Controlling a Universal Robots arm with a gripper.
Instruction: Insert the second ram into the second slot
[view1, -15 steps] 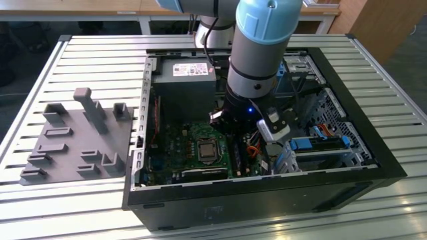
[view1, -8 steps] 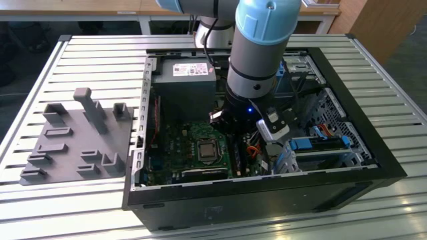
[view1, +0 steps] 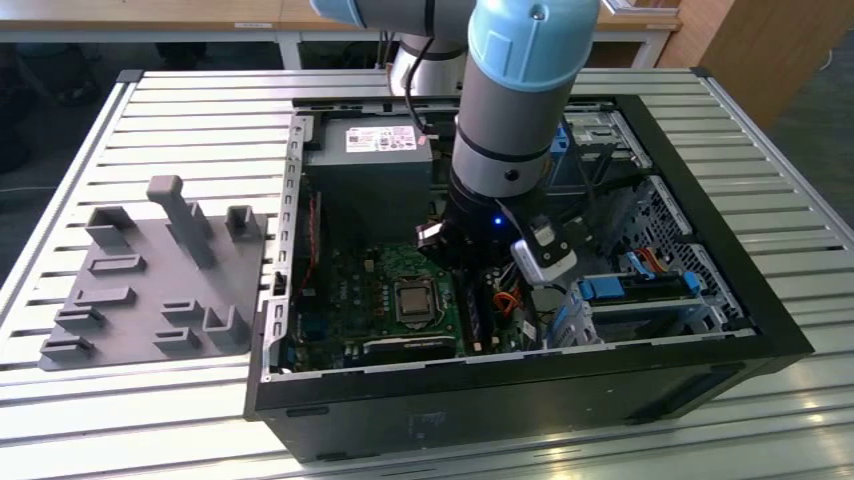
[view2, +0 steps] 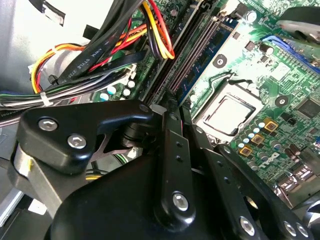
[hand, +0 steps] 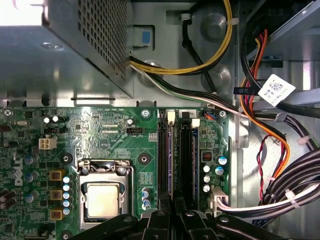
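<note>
One arm (view1: 514, 100) reaches straight down into the open computer case (view1: 534, 410) on the slatted desk (view1: 200, 110). Its end effector (view1: 465, 255) sits low beside the processor (view1: 414, 298) — a fit approach for pressing a stick home. A grey rack (view1: 147, 280) lies on the exterior view's left.

In the second wrist view the end effector (view2: 167, 112) looks narrow, right over the memory slots (view2: 192, 52).

The first wrist view looks down the slots' length: the second memory stick (hand: 170, 155), as I judge it, stands edge-up in its slot, in line with the end effector (hand: 173, 212) — it is not pinched.
</note>
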